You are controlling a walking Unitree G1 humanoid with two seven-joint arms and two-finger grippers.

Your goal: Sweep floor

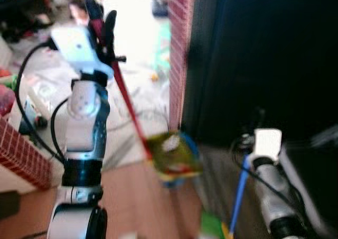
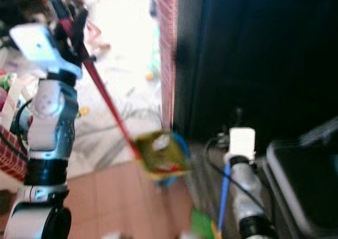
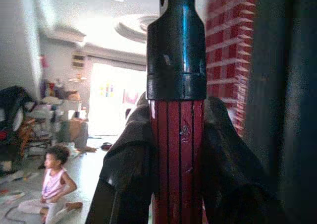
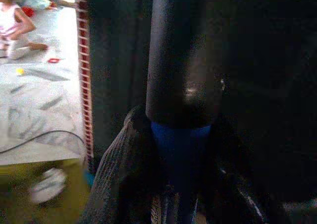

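**Both arms holding long handles at the doorway**

The left gripper (image 1: 108, 30) is raised high, and its black fingers (image 3: 126, 169) are closed around a red ribbed handle (image 3: 179, 159) that ends in a black cap (image 3: 176, 50). In the head views this red handle (image 1: 127, 99) slants down and away from the gripper to a yellow-green head (image 1: 173, 153) that has a blue object behind it and hangs low just beside the foot of a red-and-white checked strip (image 1: 179, 54). The blur makes it hard to say whether this head is a dustpan or a brush, or whether it touches the floor.

The right gripper (image 4: 168, 184) is low on the robot's right, in front of a large dark panel (image 1: 264, 54). Its fingers (image 4: 116, 179) are clamped on a blue handle (image 4: 181, 154) with a black sleeve (image 4: 183, 55) above the grip. In the head views the blue handle (image 1: 240, 189) runs down from the white wrist block (image 1: 266, 143) toward a green and yellow shape (image 1: 214, 226) at the bottom edge; what that shape is cannot be told.

The floor (image 1: 134, 196) near the robot is reddish-brown tile; further off it is pale (image 4: 44, 85) and strewn with small bits. A cable (image 4: 34, 140) lies across it. A child (image 3: 54, 184) in a pink top sits on the floor in the bright room beyond.
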